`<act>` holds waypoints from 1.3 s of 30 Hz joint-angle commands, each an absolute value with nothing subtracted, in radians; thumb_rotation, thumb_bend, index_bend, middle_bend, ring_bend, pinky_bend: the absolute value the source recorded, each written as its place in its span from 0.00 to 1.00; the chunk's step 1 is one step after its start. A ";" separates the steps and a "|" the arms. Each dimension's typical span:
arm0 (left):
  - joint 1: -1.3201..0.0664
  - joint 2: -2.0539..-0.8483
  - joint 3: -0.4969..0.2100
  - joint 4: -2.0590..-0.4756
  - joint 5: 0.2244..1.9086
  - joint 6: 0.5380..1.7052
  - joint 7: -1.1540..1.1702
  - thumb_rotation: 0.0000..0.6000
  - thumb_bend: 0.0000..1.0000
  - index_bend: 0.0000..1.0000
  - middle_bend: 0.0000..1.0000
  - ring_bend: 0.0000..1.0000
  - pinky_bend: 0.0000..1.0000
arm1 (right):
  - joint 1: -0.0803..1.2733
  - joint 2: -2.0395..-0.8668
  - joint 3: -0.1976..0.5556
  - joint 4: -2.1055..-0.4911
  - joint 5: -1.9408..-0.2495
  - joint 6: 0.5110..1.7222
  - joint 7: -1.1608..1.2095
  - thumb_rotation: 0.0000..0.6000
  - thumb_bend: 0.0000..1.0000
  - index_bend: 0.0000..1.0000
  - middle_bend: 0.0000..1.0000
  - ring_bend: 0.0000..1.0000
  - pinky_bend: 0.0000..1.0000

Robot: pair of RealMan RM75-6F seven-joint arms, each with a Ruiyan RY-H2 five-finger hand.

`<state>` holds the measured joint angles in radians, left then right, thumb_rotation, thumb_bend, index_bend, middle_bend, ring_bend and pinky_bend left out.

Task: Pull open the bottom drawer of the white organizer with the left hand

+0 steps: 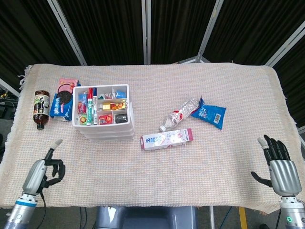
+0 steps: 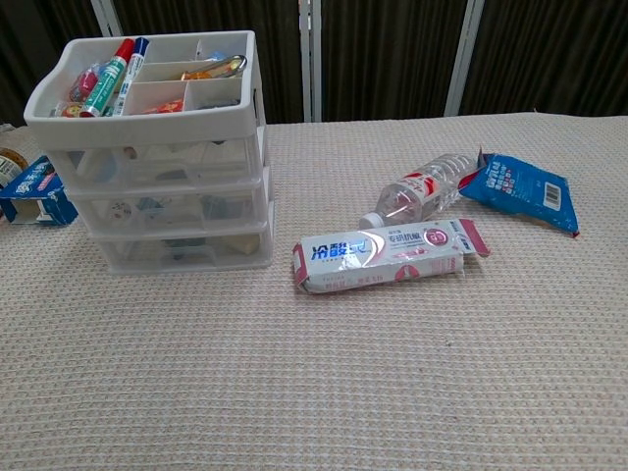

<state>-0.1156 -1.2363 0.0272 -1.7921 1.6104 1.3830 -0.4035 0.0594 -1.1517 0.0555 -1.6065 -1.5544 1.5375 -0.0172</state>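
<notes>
The left hand (image 1: 44, 171) sits at the lower left of the head view, over the table's near edge, one finger extended and the rest curled in, holding nothing; the chest view does not show it. The right hand (image 1: 280, 163) stands at the lower right, fingers spread and empty, its wrist cut off by the frame. The white organizer (image 2: 157, 147) occupies the upper left of the chest view; its bottom drawer (image 2: 182, 249) is closed, contents blurred behind translucent plastic.
</notes>
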 commanded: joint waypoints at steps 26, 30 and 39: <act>-0.395 -1.446 -0.101 -1.805 1.174 0.931 -0.345 1.00 0.65 0.00 0.76 0.78 0.61 | 0.049 -1.106 0.051 -1.639 -1.576 1.556 0.069 1.00 0.06 0.00 0.00 0.00 0.00; -0.411 -1.470 -0.118 -1.790 1.133 0.917 -0.336 1.00 0.65 0.00 0.76 0.78 0.61 | 0.046 -1.101 0.050 -1.645 -1.579 1.560 0.081 1.00 0.06 0.00 0.00 0.00 0.00; -0.441 -1.502 -0.148 -1.756 1.068 0.888 -0.323 1.00 0.65 0.00 0.76 0.78 0.61 | 0.044 -1.097 0.049 -1.649 -1.584 1.564 0.086 1.00 0.06 0.00 0.00 0.00 0.00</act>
<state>-0.4384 -1.4992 -0.1462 -1.7590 1.0706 0.8900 -0.3258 0.0443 -1.0967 0.0489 -1.6491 -1.5840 1.5636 0.0861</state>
